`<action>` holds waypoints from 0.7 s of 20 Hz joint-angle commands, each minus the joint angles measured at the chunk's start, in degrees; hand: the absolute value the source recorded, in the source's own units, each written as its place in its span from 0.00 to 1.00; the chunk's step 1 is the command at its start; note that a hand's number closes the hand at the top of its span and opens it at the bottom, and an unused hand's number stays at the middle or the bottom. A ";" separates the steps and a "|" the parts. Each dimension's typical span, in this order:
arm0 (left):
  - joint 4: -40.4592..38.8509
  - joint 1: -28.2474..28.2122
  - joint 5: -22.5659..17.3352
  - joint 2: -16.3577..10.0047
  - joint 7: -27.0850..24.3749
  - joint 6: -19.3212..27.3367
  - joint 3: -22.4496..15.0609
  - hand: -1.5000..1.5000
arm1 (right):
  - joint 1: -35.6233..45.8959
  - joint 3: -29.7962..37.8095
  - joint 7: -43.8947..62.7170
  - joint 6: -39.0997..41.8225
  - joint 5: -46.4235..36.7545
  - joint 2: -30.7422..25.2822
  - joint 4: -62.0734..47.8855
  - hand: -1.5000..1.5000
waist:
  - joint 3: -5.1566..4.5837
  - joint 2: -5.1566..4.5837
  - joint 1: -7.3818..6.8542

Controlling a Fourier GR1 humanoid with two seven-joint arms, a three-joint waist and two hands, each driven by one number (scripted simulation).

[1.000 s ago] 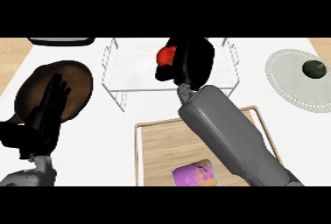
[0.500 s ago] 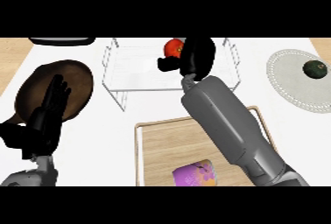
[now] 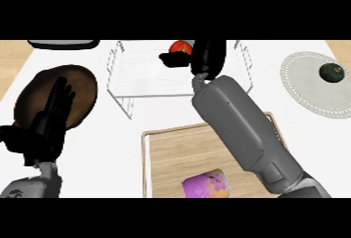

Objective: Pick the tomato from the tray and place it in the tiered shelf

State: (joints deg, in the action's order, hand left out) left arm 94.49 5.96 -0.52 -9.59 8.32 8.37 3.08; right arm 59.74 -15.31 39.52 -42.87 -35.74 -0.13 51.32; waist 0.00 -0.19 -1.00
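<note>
Tomato (image 3: 179, 46) is sitting beside the right hand (image 3: 209, 55), whose fingers have let go of it, on the far side of the shelf (image 3: 147, 81). Drawing the hand away next seems wise.

right hand (image 3: 205, 55): I see it at 12 o'clock, open beside tomato (image 3: 179, 46), over tiered shelf (image 3: 140, 81)
left hand (image 3: 44, 123): open, 9 o'clock
tray (image 3: 171, 153): 6 o'clock
</note>
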 commanded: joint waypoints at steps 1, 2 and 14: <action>4.86 -4.60 -0.20 -0.15 0.64 -0.72 -0.44 0.50 | -0.13 0.88 0.90 -4.42 1.04 0.12 4.82 0.00 | 0.01 0.39 0.14; 0.87 -4.16 0.70 1.40 -3.39 -0.01 -0.77 0.50 | 0.05 3.41 0.11 -3.89 -0.41 -1.26 4.91 0.00 | -0.01 0.30 0.78; 3.63 -2.39 0.71 -0.52 3.34 1.37 1.93 0.50 | -18.69 7.20 19.03 7.58 -6.14 -12.25 39.28 0.00 | 0.02 1.14 3.65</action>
State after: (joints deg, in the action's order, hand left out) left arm 97.62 3.53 -0.61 -10.28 10.41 8.76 4.98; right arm 47.60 -9.37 52.94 -39.58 -41.61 -8.17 78.52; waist 0.01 0.81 1.92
